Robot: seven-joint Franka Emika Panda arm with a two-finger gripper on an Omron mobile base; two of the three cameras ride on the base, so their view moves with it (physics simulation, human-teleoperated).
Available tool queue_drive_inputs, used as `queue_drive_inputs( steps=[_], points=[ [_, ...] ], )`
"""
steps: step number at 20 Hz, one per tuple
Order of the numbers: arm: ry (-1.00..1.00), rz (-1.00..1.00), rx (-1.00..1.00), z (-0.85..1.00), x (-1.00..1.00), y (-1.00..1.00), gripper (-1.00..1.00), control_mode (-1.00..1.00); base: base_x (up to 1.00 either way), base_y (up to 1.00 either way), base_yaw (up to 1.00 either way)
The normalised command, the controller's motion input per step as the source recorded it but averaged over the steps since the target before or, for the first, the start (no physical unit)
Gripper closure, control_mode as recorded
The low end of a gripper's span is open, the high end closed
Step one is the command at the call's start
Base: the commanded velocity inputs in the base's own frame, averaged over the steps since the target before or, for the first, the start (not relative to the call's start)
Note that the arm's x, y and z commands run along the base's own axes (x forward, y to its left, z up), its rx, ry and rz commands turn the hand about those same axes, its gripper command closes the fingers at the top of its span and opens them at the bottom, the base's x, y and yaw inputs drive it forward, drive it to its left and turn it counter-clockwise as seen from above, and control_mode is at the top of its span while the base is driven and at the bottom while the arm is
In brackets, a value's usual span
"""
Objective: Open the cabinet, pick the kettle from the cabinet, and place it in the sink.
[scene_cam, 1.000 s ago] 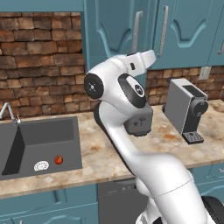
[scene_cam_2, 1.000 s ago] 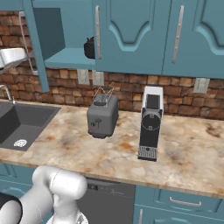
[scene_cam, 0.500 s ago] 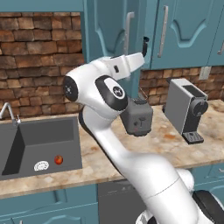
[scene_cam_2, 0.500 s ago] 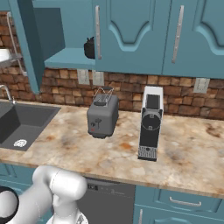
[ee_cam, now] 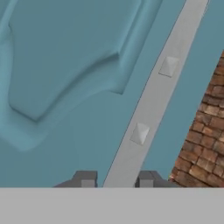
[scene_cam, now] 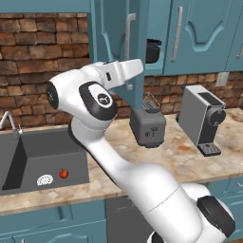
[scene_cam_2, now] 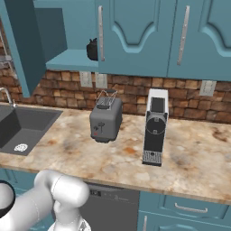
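Pincer [ee_cam: 115, 178] on handle [ee_cam: 151, 98], door [scene_cam: 117, 45] swung wider

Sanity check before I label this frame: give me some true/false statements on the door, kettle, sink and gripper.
1. The cabinet door is swung open. True.
2. The kettle lies in the sink. False: it sits on the cabinet shelf.
3. The gripper fingertips straddle the silver door handle. True.
4. The toaster stands right of the coffee machine in the right base view. False: it stands to its left.
5. The sink holds nothing. False: two small items lie in the basin.
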Motion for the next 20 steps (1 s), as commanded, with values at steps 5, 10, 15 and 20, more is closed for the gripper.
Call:
queue_drive_inputs(
  steps=[5,10,15,20],
  points=[
    [0.0,-0.06,0.0,0.0,0.0,0.06,-1.0,-1.0,0.0,0.0,0.0],
    [0.0,-0.06,0.0,0.0,-0.08,-0.02,-1.0,-1.0,0.0,0.0,0.0],
    [0.0,-0.07,0.0,0.0,-0.15,-0.02,-1.0,-1.0,0.0,0.0,0.0],
    [-0.05,-0.09,0.0,0.0,-0.2,-0.01,-1.0,-1.0,0.0,0.0,0.0]
  ],
)
